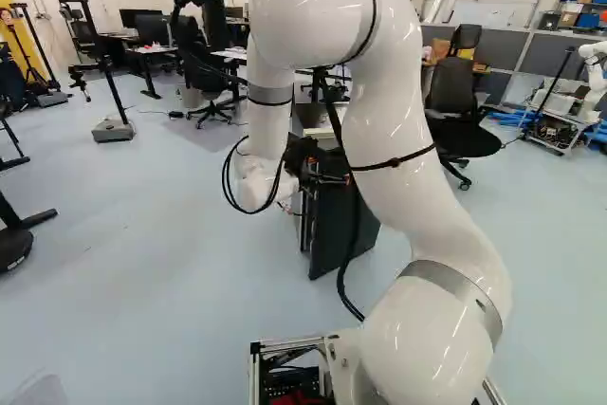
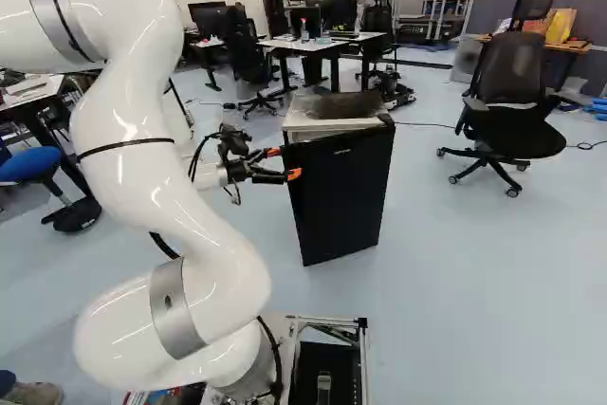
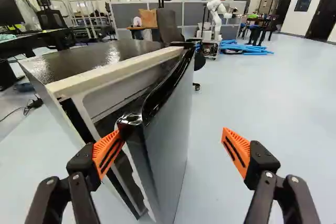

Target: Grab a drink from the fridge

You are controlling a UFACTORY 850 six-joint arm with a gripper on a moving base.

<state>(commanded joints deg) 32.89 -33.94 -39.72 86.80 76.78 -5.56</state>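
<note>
Gripper (image 3: 170,142): fingers standing wide apart, no grip made. The door (image 3: 170,124) lies between them. One pad (image 3: 106,153) is at the door's free edge, just below its upper corner (image 3: 130,120), and appears to touch it; the other stands well apart from the door's outer face.

Fridge (image 3: 107,56): upright on the floor, directly ahead of and beside the gripper, door slightly ajar. Drink: not visible in any view; presumed inside. Its type, weight and fragility cannot be assessed.

Handling, in my judgement: the door is a stiff, hinged panel that should swing rather than lift. Its glossy upper trim (image 3: 163,90) looks slippery and is a poor place to pinch. The free edge is the sound place to take hold, with a pad behind it, drawing outward along the hinge's arc. A straight pull risks the pad slipping off the corner. The fridge could shift or tip if forced; a slow, even pull is advised. The pale inner lining (image 3: 132,170) may be softer than the outer skin and could mark under the pad.

Stage: door-opening, early in the task. Once the door is wide, the drink, if a can or bottle, should be taken around its middle, with moderate pressure only.
</note>
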